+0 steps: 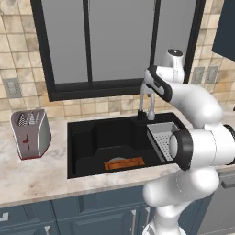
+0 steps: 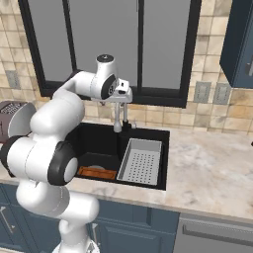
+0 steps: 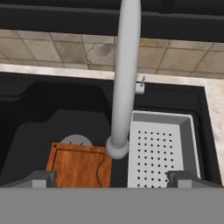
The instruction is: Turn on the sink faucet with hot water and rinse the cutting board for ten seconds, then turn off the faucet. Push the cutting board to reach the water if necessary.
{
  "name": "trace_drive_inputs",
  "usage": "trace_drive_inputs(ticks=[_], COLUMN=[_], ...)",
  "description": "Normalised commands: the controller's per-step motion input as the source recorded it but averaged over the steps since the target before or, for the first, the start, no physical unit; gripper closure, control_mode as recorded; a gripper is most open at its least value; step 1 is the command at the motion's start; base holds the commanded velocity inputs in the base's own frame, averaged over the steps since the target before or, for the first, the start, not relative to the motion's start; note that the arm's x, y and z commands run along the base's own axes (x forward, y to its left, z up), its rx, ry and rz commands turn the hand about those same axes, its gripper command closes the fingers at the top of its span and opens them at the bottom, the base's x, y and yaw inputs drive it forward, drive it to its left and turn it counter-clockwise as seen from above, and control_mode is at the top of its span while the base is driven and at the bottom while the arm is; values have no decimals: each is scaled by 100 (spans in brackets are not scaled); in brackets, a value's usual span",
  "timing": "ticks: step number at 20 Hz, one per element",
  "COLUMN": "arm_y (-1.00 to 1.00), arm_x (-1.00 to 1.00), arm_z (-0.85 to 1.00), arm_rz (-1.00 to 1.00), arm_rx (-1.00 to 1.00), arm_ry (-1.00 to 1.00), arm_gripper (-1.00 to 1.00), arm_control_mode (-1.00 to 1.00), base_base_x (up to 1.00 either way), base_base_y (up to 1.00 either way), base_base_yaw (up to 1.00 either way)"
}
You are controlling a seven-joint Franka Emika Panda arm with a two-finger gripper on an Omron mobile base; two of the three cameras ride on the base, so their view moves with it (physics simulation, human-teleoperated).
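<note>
In the left base view, a grey and red toaster (image 1: pixel 31 133) sits at the middle left, on the pale stone counter (image 1: pixel 32 179). In the middle is the sink (image 1: pixel 87 137), a deep black tub. The cutting board (image 1: pixel 124 163) lies flat on the sink floor, near the front wall, low in the middle of the picture. It is a small orange-brown wooden board, and a round grey drain (image 1: pixel 117 159) peeks out just behind it. To the right of the board, a grey rack (image 1: pixel 161 136) full of little holes sits in the right part of the sink. Behind the sink, the sink faucet (image 1: pixel 146 98) stands up in the middle of the picture, and the white arm is right beside its top. No water comes out of it.

In the hand view, the board is at the lower left, the grey spout runs down the middle, and the rack is at the lower right. The gripper (image 3: pixel 112 179) is above the sink, looking down along the spout. Its two dark fingertips (image 3: pixel 39 178) stand far apart at the bottom corners, wide open, with nothing between them.
</note>
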Motion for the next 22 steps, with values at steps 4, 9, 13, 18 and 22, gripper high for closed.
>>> trace_drive_inputs(ticks=[4,9,13,18,22], arm_y=[0,0,0,0,0], arm_x=[16,23,19,32,34], arm_z=[-12,-20,-15,-14,-5], arm_rz=[0,0,0,0,0], arm_rx=[0,0,0,0,0], arm_ry=[0,0,1,0,0], arm_gripper=[-100,-100,-100,-100,-100], arm_control_mode=[-100,-100,-100,-100,-100], base_base_x=[0,0,0,0,0], base_base_y=[0,0,0,0,0], base_base_yaw=[0,0,0,0,0])
